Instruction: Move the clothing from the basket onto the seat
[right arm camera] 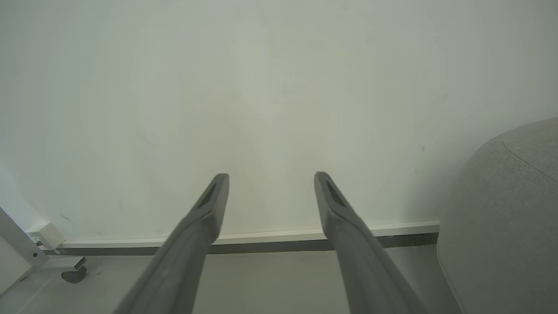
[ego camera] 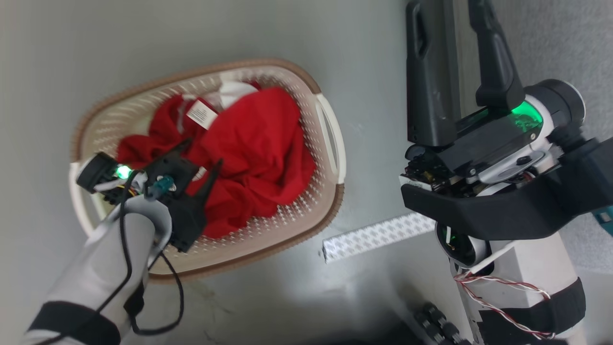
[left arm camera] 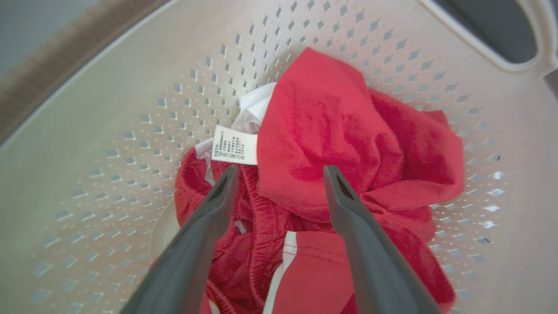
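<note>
1. The soft, bright red garment (ego camera: 258, 148) (left arm camera: 348, 144) with white trim lies crumpled in a heap inside the cream-white perforated plastic laundry basket (ego camera: 306, 201) (left arm camera: 130, 131). It covers most of the basket's bottom.
2. A small white printed neck tag (ego camera: 201, 114) (left arm camera: 234, 145) lies face up at the heap's eleven o'clock in the head view, with a fold of white fabric just beyond it.
3. The left tool (ego camera: 203, 152) (left arm camera: 281, 170) is down inside the basket, over the heap's eight o'clock edge in the head view. Its two dark fingers stand well apart and nothing is clamped between them.
4. In the left wrist view one fingertip sits just below the tag and the other lies over a thick red fold. I cannot tell whether they touch the cloth.
5. The basket has a brown rim band (ego camera: 287, 67) and a white side handle (ego camera: 330, 139) at its three o'clock. It stands on the smooth pale grey floor (ego camera: 364, 57).
6. A white patterned strip (ego camera: 378, 235) lies on the floor near the basket's four o'clock, apart from it.
7. The right tool (ego camera: 450, 28) (right arm camera: 271, 175) is raised well away from the basket, at two o'clock in the head view. Its fingers are spread wide and hold nothing.
8. The light-grey woven-fabric seat cushion (ego camera: 565, 43) (right arm camera: 505, 209) with a rounded edge shows at two o'clock in the head view, beyond the right tool. It shows at four o'clock in the right wrist view.
9. In the right wrist view the fingers point at a plain pale wall (right arm camera: 279, 87) with a white-and-grey baseboard (right arm camera: 261, 240).
</note>
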Robot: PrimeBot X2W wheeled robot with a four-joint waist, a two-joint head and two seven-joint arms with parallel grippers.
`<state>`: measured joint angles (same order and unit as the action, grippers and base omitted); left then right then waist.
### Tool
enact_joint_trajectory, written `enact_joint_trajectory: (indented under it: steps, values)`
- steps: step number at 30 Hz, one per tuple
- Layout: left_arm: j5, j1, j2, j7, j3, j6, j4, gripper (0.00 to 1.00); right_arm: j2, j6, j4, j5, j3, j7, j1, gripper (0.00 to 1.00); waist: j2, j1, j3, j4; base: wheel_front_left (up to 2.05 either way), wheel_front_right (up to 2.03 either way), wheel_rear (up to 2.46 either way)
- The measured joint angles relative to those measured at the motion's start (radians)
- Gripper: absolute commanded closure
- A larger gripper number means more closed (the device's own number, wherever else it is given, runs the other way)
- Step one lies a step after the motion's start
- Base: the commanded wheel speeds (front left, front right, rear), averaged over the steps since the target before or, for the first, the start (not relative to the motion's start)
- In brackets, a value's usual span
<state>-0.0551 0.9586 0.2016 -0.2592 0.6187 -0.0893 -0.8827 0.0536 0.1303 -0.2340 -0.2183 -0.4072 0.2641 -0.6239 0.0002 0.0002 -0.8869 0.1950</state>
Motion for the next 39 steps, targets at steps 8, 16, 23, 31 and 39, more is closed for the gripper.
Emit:
enact_joint_trajectory:
  steps: [8, 16, 23, 31, 39]
  values:
    - [0.034, 0.121, -0.009, 0.031, 0.020, 0.043, -0.162, 0.00, 0.000, 0.000, -0.023, -0.067, -0.017, 0.000, -0.008, 0.00, 0.0000, -0.0001, -0.094, 0.055, 0.00, 0.00, 0.00]
    - [0.044, 0.209, 0.010, 0.054, 0.032, 0.076, -0.273, 0.00, 0.000, 0.000, -0.042, -0.099, -0.017, 0.000, -0.023, 0.00, -0.0001, -0.0001, -0.164, 0.114, 0.00, 0.00, 0.00]
    - [0.046, 0.234, 0.005, 0.037, 0.054, 0.065, -0.307, 1.00, -0.001, 0.000, -0.040, -0.110, -0.013, 0.000, -0.024, 0.00, -0.0001, -0.0002, -0.191, 0.133, 0.00, 0.00, 0.00]
    - [0.057, 0.234, -0.003, 0.003, 0.085, 0.075, -0.271, 1.00, -0.001, 0.000, -0.029, -0.114, -0.005, 0.000, -0.027, 0.00, -0.0002, -0.0003, -0.176, 0.121, 0.00, 0.00, 0.00]
    - [0.043, 0.174, 0.010, -0.001, 0.093, 0.085, -0.148, 1.00, -0.001, 0.000, -0.006, -0.098, 0.003, 0.000, -0.022, 0.00, -0.0002, -0.0002, -0.124, 0.099, 0.00, 0.00, 0.00]
